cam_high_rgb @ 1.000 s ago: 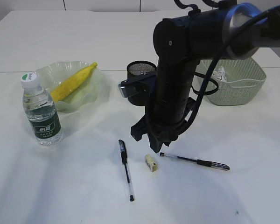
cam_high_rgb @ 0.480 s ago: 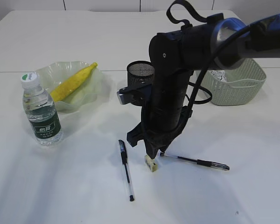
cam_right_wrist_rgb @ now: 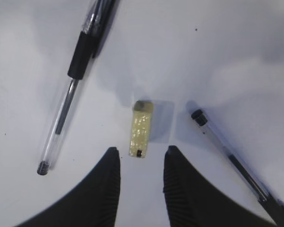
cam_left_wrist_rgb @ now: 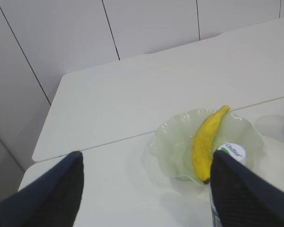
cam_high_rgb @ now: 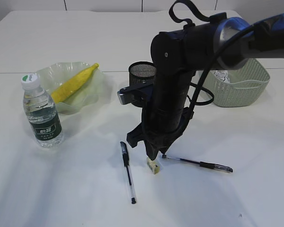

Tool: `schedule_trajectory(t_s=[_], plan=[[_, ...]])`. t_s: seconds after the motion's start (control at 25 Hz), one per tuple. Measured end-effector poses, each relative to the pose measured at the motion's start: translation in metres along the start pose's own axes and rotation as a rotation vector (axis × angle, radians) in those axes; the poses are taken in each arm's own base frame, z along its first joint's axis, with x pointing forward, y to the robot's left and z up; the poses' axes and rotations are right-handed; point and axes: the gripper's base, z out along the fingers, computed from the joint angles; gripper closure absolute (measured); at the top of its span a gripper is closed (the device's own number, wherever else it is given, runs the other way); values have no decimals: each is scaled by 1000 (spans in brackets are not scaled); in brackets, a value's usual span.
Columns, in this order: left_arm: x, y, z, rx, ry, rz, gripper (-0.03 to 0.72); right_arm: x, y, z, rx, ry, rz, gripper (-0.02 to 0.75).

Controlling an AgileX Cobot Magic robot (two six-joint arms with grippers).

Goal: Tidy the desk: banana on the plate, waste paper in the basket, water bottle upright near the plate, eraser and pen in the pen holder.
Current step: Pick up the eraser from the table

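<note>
My right gripper (cam_high_rgb: 153, 154) (cam_right_wrist_rgb: 141, 150) hangs open just above the desk (cam_high_rgb: 85, 189), fingers pointing down. The small cream eraser (cam_high_rgb: 153, 166) (cam_right_wrist_rgb: 141, 128) lies just ahead of its tips, untouched. One pen (cam_high_rgb: 128, 172) (cam_right_wrist_rgb: 71, 90) lies left of the eraser, another pen (cam_high_rgb: 199, 164) (cam_right_wrist_rgb: 236, 163) to its right. The banana (cam_high_rgb: 75, 82) (cam_left_wrist_rgb: 203, 142) rests on the pale-green plate (cam_high_rgb: 54, 71) (cam_left_wrist_rgb: 170, 137). Beside the plate the water bottle (cam_high_rgb: 42, 113) stands upright. My left gripper (cam_left_wrist_rgb: 146, 156) is open and empty, and is out of the exterior view.
The black mesh pen holder (cam_high_rgb: 142, 71) stands behind my right arm. The sage-green basket (cam_high_rgb: 246, 87) sits at the back right with white waste paper (cam_high_rgb: 222, 75) inside. The bottle's white cap (cam_left_wrist_rgb: 234, 151) shows beside my left gripper's right finger.
My right gripper has come down and slightly left, so its tips now hang just over the eraser. The eraser, pens, bottle and banana have not moved.
</note>
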Motion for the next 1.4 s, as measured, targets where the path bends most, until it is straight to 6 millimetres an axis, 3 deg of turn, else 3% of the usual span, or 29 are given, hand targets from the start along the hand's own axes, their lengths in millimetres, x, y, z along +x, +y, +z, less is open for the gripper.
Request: schedule_trajectory(t_s=[1.4], plan=[[1, 0, 0, 0, 12, 0, 95, 1, 0, 0, -4, 12, 4, 496]])
